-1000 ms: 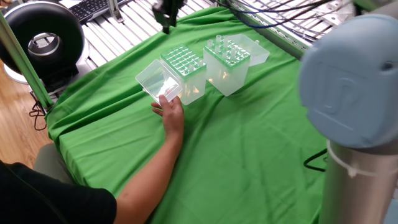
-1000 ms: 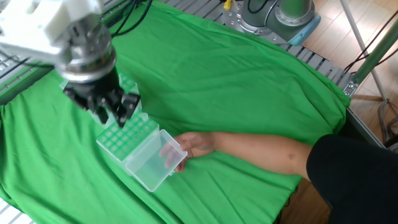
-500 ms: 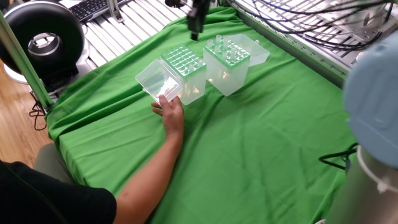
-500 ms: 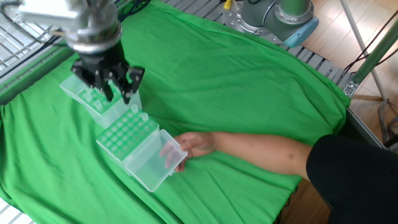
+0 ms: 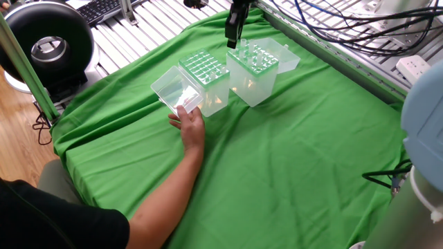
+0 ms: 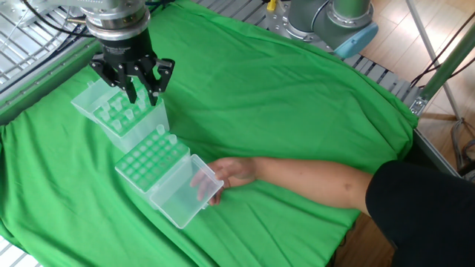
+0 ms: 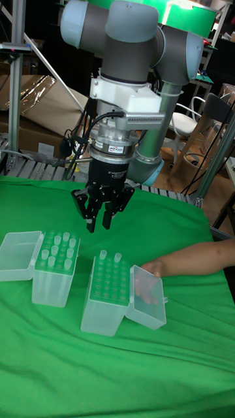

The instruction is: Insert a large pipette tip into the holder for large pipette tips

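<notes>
The holder for large pipette tips (image 5: 205, 77) (image 6: 152, 162) (image 7: 106, 295) has a greenish grid top, and its clear lid (image 5: 176, 90) hangs open. A second translucent box (image 5: 252, 71) (image 6: 113, 119) (image 7: 55, 269) beside it carries several upright pipette tips (image 7: 57, 247). My gripper (image 5: 232, 41) (image 6: 142, 95) (image 7: 98, 224) hangs just above this second box, at its far edge. It is open, and I see nothing between its fingers.
A person's hand (image 5: 191, 125) (image 6: 231, 171) (image 7: 160, 266) rests on the holder's open lid, forearm stretched across the green cloth (image 5: 277, 166). A black round device (image 5: 46, 41) and a keyboard (image 5: 104, 8) stand beyond the cloth. Cables (image 5: 332, 19) lie along the table's rail.
My gripper has moved from over the green-grid holder across to the box with the upright tips. The hand and both boxes have stayed still.
</notes>
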`<state>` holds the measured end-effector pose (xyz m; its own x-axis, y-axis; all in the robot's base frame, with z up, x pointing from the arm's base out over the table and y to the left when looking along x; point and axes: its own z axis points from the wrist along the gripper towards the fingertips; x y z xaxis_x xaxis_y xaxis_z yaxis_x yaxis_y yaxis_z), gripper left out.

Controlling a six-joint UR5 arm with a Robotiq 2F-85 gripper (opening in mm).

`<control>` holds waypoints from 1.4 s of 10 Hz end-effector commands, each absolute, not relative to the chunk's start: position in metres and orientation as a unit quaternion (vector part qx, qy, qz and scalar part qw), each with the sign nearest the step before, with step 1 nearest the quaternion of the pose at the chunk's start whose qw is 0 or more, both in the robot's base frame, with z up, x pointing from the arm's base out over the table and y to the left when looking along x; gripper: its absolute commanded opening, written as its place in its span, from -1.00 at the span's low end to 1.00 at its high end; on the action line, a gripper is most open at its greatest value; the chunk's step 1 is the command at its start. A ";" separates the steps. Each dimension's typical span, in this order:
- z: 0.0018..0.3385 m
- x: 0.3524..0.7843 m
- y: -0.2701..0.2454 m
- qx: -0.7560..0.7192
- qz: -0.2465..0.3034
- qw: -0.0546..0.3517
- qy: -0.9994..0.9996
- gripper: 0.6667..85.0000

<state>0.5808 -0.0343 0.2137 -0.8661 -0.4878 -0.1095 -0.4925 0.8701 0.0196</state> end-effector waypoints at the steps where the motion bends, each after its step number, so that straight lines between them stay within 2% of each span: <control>1: 0.211 0.580 -0.043 -0.246 0.024 0.062 0.967 -0.15; 8: 0.181 0.589 -0.060 -0.260 0.019 0.086 0.962 -0.17; 11: 0.180 0.584 -0.068 -0.259 0.016 0.079 0.962 -0.15; 14: 0.178 0.546 -0.079 -0.241 0.015 0.001 0.970 -0.15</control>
